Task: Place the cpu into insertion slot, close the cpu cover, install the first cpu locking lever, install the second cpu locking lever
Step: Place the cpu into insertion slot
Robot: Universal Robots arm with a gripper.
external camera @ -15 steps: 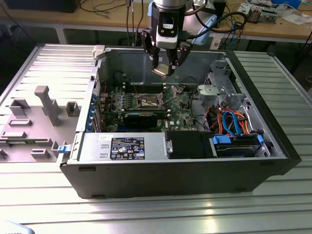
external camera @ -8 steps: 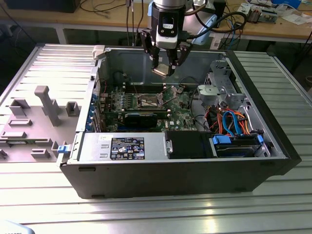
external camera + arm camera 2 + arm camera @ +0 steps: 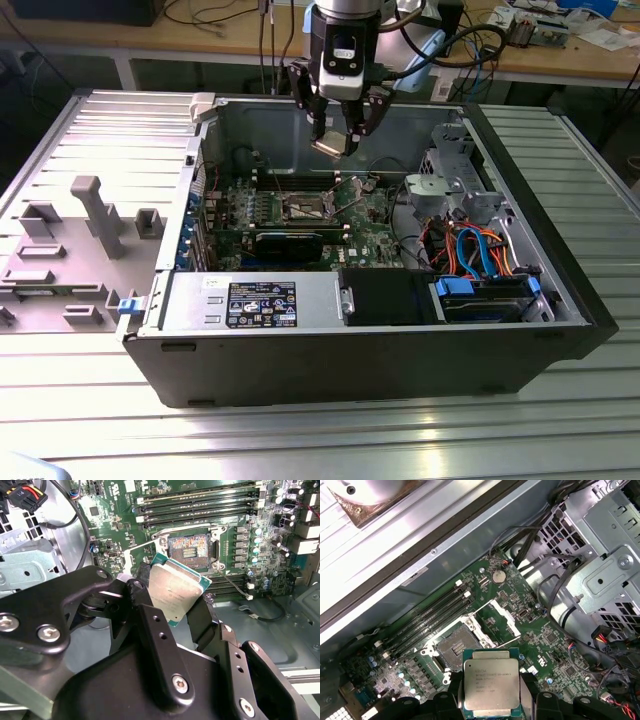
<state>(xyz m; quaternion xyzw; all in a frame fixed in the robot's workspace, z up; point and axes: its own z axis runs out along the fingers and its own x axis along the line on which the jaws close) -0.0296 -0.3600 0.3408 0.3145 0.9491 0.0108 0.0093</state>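
The hand (image 3: 340, 140), gripping the cpu (image 3: 491, 687) by its edges well above the insertion slot (image 3: 456, 649), likely needs it level and squared to that slot's rim.

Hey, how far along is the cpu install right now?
Done: the pick-up. In hand: the claw holds the cpu above the board. Left: the slot is empty and the cover stands open beside it, so seating, closing and both levers are not yet done.
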